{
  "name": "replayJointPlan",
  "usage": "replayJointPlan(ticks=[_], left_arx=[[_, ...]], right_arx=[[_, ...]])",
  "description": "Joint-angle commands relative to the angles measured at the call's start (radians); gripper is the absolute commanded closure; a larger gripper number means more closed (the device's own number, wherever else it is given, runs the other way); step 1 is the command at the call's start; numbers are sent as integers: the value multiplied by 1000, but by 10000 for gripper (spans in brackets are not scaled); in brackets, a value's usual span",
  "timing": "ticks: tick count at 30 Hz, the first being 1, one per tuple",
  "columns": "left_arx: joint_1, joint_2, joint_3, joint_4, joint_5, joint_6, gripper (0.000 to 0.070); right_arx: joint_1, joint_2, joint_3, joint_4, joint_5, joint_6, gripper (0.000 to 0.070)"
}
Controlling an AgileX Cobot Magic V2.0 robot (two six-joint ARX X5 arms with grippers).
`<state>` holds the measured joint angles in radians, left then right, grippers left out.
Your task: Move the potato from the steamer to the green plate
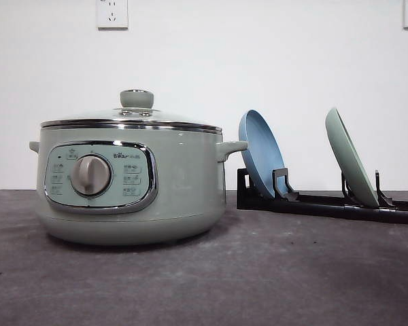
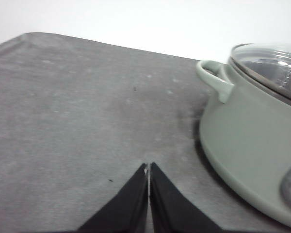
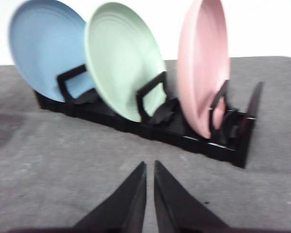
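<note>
The pale sage-green steamer (image 1: 129,183) stands on the left of the table with its glass lid (image 1: 132,115) on; the left wrist view shows its side and handle (image 2: 252,131). The potato is hidden. The green plate (image 1: 351,157) stands on edge in a black rack (image 1: 326,204) at the right, and in the right wrist view it (image 3: 123,68) sits between a blue and a pink plate. My left gripper (image 2: 149,167) is shut over bare table, left of the steamer. My right gripper (image 3: 150,165) is shut, empty, in front of the rack.
A blue plate (image 1: 260,153) leans in the rack close to the steamer's right handle. A pink plate (image 3: 203,68) stands at the rack's other end. The grey table (image 1: 258,272) lies bare in front of the steamer and rack.
</note>
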<state>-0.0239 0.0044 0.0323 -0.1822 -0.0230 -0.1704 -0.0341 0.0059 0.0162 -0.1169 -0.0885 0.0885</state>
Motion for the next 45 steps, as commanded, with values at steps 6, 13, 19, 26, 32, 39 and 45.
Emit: replayJointPlan(ticks=[6, 13, 19, 26, 32, 39, 45], left_arx=[[-40, 13, 46, 5, 46, -66, 699], [-84, 104, 175, 79, 45, -143, 699], [-89, 277, 373, 68, 57, -140, 699], [-93, 508, 666, -65, 174, -80, 699], [-142, 656, 846, -119, 302, -55, 700], [-233, 762, 959, -187, 473, -54, 700], [-288, 825, 996, -314, 593, 29, 700]], right_arx=[[9, -1, 33, 2, -46, 101, 696], [49, 5, 151, -28, -34, 208, 696], [59, 87, 337, -101, -22, 235, 696], [59, 254, 599, -227, -82, 239, 696], [59, 390, 811, -411, -206, 213, 696], [59, 516, 949, -564, -497, 103, 696], [59, 565, 967, -606, -597, 41, 696]])
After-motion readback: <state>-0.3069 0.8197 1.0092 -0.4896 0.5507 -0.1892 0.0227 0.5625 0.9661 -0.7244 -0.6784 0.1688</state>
